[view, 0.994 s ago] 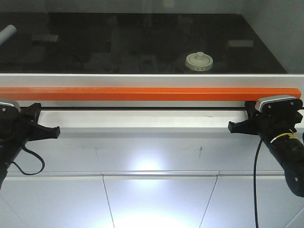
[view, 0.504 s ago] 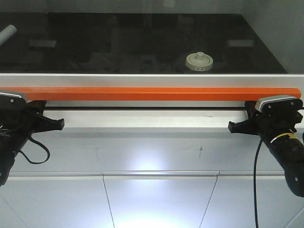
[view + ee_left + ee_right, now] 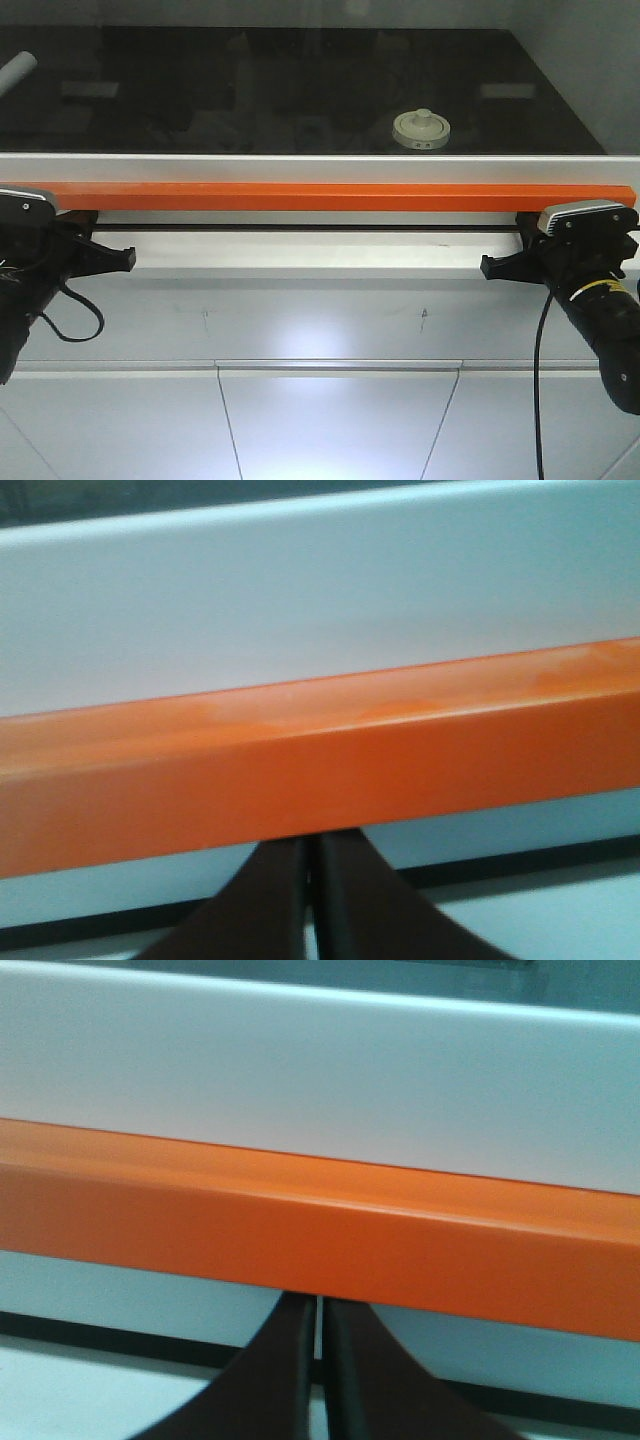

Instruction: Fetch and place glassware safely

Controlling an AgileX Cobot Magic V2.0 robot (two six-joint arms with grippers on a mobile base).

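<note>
Nothing can be read in any view: no text, brand, number or sign. The only label-like thing is a small yellow sticker (image 3: 601,289) on the right arm (image 3: 598,310), just below the right end of the orange bar (image 3: 320,197). Its dark marks are too small to make out.

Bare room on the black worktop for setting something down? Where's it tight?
Widest bare patch: black worktop between the white tube, far left, and the lidded jar, right of centre. Narrower patch between jar and right wall. Tight at the front: left gripper and right gripper, both shut, sit just under the orange bar.
</note>
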